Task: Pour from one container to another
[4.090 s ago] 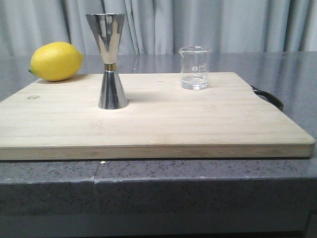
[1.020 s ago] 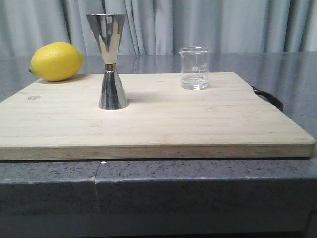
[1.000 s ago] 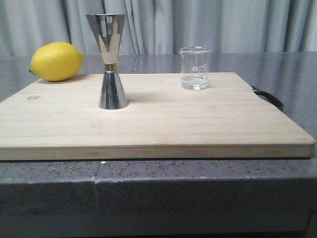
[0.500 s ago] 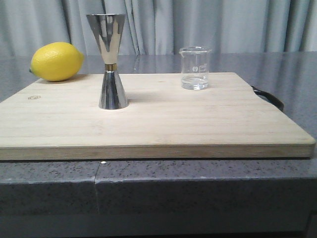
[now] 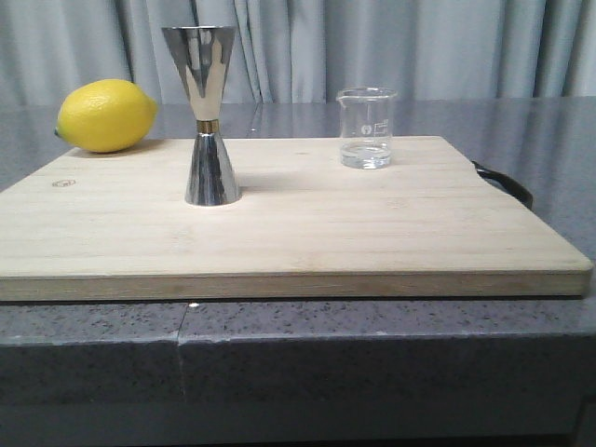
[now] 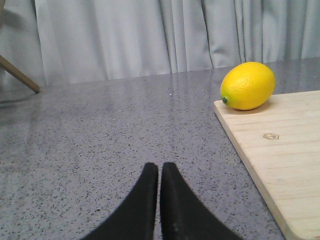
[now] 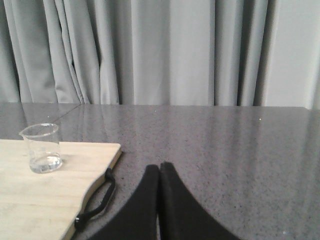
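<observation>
Jigger and beaker upright on the board.
Beaker right of jigger: fragile, slick glass; grasp mid-wall. Both arms' jaws together.

Beaker markings too small to read. Board strap (black loop, right side) partly hidden behind cutting board edge.

Jigger left of beaker
</observation>
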Robot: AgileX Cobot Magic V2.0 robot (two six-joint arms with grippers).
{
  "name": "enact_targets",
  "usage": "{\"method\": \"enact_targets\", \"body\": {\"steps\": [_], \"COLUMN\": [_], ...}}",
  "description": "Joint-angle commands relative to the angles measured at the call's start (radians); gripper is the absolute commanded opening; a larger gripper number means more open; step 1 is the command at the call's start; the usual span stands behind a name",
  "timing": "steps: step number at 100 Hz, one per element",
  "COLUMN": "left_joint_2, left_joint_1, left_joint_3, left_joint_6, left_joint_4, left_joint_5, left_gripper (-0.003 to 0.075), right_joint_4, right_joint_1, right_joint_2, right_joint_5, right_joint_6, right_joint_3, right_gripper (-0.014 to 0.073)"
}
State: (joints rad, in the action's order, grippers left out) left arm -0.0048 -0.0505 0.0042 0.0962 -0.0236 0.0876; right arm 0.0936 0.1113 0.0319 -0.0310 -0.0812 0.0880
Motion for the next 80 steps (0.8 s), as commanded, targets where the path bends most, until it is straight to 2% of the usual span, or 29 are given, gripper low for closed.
{"method": "enact_targets", "body": {"steps": [1,36,80], "left_joint_2": [-0.026,-0.026,-0.026], "left_joint_1": [0.003,0.003,0.003], "left_joint_3": [0.034,0.034,0.034], "left_joint_6": [-0.007,-0.007,-0.007], "left_joint_4": [-0.006,-0.006,-0.006], "left_joint_5": [-0.072,-0.072,-0.072], "left_gripper": [-0.0019,-0.0019,-0.0019], "right_joint_4": [-0.012,-0.066,-0.077], "right_joint_1": [-0.013,-0.013,-0.013], "right_joint_2": [-0.013,-0.055,-0.055], "right_joint_5": [0.075,0.104,0.085], "right_joint_6": [0.016,0.016,0.016], "right_joint_3": [-0.011,-0.127,-0.128], "right_gripper": [-0.0075,-0.0075,-0.0075]}}
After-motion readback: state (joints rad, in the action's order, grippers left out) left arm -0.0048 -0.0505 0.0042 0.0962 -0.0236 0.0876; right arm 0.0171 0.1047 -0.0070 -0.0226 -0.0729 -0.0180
